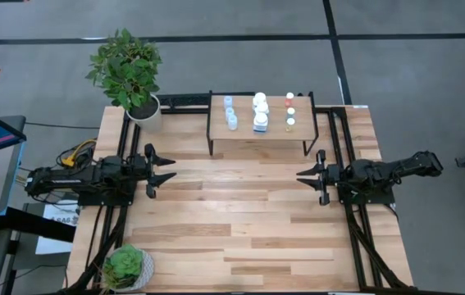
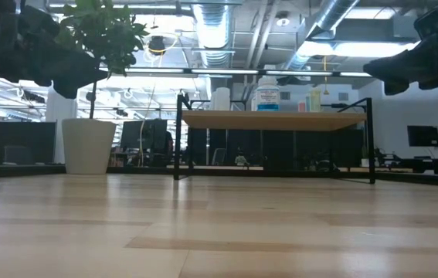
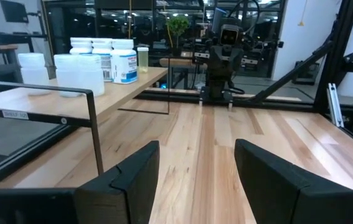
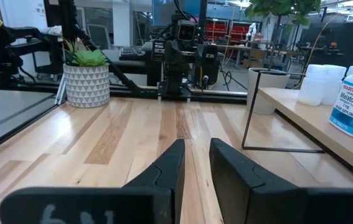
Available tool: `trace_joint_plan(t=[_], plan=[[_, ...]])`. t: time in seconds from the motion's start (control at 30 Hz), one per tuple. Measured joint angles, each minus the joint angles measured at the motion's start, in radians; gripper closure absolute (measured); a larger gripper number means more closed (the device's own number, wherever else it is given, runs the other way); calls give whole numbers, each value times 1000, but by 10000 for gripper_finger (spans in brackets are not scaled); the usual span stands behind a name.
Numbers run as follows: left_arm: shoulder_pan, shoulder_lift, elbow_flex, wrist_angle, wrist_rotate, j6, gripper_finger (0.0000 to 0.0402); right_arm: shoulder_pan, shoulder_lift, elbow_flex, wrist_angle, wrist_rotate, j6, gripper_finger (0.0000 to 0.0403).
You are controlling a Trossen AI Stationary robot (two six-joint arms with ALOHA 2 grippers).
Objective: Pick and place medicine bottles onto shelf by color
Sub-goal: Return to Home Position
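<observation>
At far centre, the medicine bottles stand on the shelf, beyond both empty grippers: left gripper jaws spread wide, right gripper, nearer the shelf, apparently narrowly parted.

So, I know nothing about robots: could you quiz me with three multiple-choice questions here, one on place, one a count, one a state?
1. Where do the medicine bottles stand? A) on the shelf B) on the tabletop C) in a plant pot
2. How many chunky white bottles are there? A) one B) three C) six
3. How are the left gripper and right gripper? A) both gripping bottles B) one gripping a plant C) both open, empty
A: all stand on the shelf. B: three form the middle row. C: fingers apart, nothing held.
</observation>
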Motion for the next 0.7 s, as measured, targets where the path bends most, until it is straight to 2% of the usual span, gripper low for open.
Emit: trace_joint_plan(t=[0.53, 0.7], plan=[[0, 0, 0, 0, -2, 49, 203, 0, 0, 0, 1, 0, 10, 305], [0, 0, 0, 0, -2, 5, 203, 0, 0, -1, 1, 0, 9, 305]])
